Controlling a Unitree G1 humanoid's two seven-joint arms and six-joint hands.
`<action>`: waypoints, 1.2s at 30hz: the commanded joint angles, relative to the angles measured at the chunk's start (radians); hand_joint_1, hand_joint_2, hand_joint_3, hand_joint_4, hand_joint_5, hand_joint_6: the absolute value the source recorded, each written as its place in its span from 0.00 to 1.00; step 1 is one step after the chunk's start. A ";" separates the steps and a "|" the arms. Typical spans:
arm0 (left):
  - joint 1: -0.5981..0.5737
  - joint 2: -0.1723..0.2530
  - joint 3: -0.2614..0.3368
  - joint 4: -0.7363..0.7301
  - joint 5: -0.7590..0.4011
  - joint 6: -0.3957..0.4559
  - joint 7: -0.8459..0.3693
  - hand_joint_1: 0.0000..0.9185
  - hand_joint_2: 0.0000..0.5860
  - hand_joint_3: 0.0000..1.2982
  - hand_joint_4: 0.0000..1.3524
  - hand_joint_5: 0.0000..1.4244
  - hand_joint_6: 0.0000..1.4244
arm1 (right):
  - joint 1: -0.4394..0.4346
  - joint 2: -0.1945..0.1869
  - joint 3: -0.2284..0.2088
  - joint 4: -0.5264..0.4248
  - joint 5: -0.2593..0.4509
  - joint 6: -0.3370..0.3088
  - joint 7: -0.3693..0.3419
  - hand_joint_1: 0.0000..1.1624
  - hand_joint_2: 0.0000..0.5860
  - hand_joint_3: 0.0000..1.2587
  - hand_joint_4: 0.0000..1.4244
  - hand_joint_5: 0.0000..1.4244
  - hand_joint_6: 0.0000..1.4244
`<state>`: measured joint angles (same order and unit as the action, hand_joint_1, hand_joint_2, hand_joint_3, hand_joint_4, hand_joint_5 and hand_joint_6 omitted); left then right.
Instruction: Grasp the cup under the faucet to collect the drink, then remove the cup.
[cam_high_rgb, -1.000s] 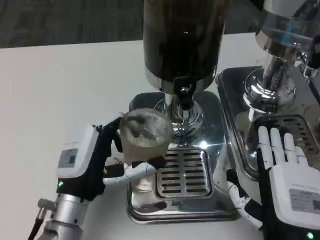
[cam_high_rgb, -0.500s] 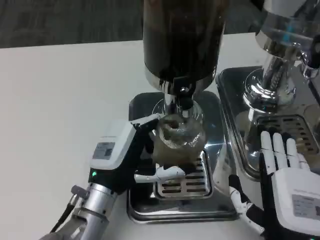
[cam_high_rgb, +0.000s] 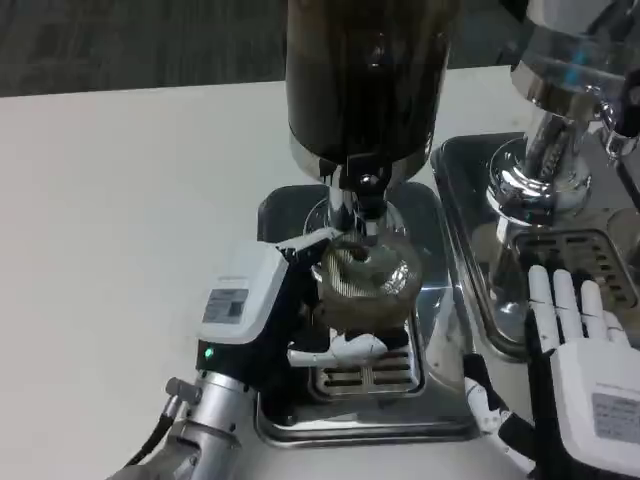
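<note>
A clear plastic cup (cam_high_rgb: 366, 282) stands over the drip grate, right under the black faucet (cam_high_rgb: 365, 190) of the dark drink dispenser (cam_high_rgb: 365, 80). My left hand (cam_high_rgb: 262, 315) grips the cup from its left side, with a finger wrapped round the front of its base. The cup looks brownish through its wall; whether liquid is flowing I cannot tell. At the lower right my right hand (cam_high_rgb: 580, 380) lies flat with its fingers spread, holding nothing, by the neighbouring tray.
The dispenser stands on a steel drip tray (cam_high_rgb: 300, 425) with a slotted grate (cam_high_rgb: 370, 370). A second chrome dispenser (cam_high_rgb: 560, 110) on its own tray (cam_high_rgb: 470, 250) stands close on the right. White table (cam_high_rgb: 130, 200) spreads to the left.
My left hand has carried the cup rightward and back, from the tray's left edge to under the faucet. My right hand has slid slightly down and right.
</note>
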<state>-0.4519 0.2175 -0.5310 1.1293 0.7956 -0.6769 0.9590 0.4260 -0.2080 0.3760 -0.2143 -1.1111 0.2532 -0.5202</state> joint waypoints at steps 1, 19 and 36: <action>0.018 0.019 -0.026 0.018 0.010 -0.011 -0.026 0.32 0.05 0.35 0.45 0.64 0.76 | 0.001 -0.007 -0.005 -0.015 -0.001 0.000 0.025 0.32 0.71 0.00 0.00 0.00 0.09; 0.064 0.062 0.048 -0.025 -0.107 -0.104 -0.139 0.00 0.00 0.11 0.16 0.42 0.47 | -0.013 -0.009 -0.022 -0.002 0.030 -0.014 0.049 0.32 0.70 0.00 0.00 0.00 0.09; 0.274 0.206 0.257 -0.438 -0.249 -0.139 -0.349 0.00 0.00 0.01 0.02 0.25 0.25 | -0.056 -0.016 -0.029 0.032 0.079 -0.058 0.048 0.30 0.65 0.00 0.00 0.00 0.09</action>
<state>-0.2138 0.4090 -0.3062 0.7486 0.5635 -0.8217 0.6343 0.3772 -0.2233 0.3508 -0.1945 -1.0388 0.2040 -0.4708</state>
